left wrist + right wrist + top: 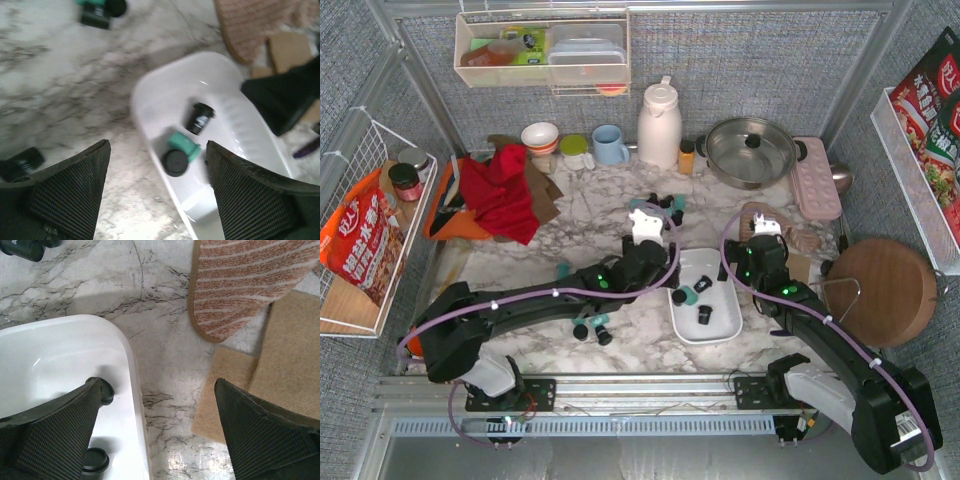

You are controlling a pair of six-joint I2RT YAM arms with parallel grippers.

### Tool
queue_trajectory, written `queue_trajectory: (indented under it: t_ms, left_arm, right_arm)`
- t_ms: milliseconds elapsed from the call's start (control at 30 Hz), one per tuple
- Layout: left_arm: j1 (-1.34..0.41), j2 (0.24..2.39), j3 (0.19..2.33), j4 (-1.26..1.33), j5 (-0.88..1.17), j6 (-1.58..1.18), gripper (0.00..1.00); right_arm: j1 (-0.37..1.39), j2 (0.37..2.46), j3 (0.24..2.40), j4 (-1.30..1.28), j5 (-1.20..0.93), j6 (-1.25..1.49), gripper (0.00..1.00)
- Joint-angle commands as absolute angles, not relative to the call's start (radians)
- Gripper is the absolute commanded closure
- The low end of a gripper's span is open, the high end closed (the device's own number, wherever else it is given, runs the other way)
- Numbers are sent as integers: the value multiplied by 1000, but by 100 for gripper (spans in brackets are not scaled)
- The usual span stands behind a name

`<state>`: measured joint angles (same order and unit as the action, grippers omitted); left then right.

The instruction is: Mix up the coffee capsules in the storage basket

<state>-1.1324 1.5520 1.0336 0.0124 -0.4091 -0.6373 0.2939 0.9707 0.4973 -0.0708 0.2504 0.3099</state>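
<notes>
- Two tools stood open. The left tool (157,146) hung empty, jaws wide, over the storage basket's (136,102) rim.
- The right tool (159,385), equally wide and empty, hovered over the opposite rim.
- Directly beneath the left tool, inside the basket, lay a teal capsule (184,144), with a black capsule (201,117) just beside it.
- Loose capsules (592,328) lay on the marble table (520,265), outside the basket.
- Judged: the gathering step was in hand, far from finished. Next, a tool needed to straddle a loose capsule and close on it.
</notes>
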Motion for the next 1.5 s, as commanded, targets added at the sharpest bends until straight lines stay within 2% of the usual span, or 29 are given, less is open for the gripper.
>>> queue_trajectory:
  t_ms: [0, 133, 200, 233, 267, 600, 833, 1233, 1467]
  left_arm:
    - [-1126, 1496, 996, -75, -664, -673, 14]
    - [-1109, 1481, 994, -233, -782, -783, 13]
    - [-1106, 1479, 985, -287, -845, -853, 7]
    - [-1105, 1480, 981, -314, -884, -895, 2]
    - [-1103, 1481, 979, -341, -906, -932, 1]
    - [-1064, 1630, 1083, -574, -936, -1140, 1]
    - [-1053, 1806, 1228, -780, -954, -1302, 7]
    - [-991, 1858, 1136, -495, -771, -1105, 12]
    - [-973, 1878, 1119, -456, -736, -1067, 13]
  right_arm:
    - [293, 972, 511, -76, 252, 316, 1]
    - [293, 970, 509, -77, 252, 316, 1]
    - [293, 969, 508, -76, 252, 316, 1]
    - [293, 971, 509, -76, 252, 316, 1]
    - [293, 972, 509, -75, 252, 316, 1]
    - [294, 982, 512, -78, 249, 321, 1]
    - [293, 981, 513, -77, 245, 322, 1]
    - [293, 976, 512, -79, 240, 324, 1]
    - [294, 974, 512, -78, 238, 325, 1]
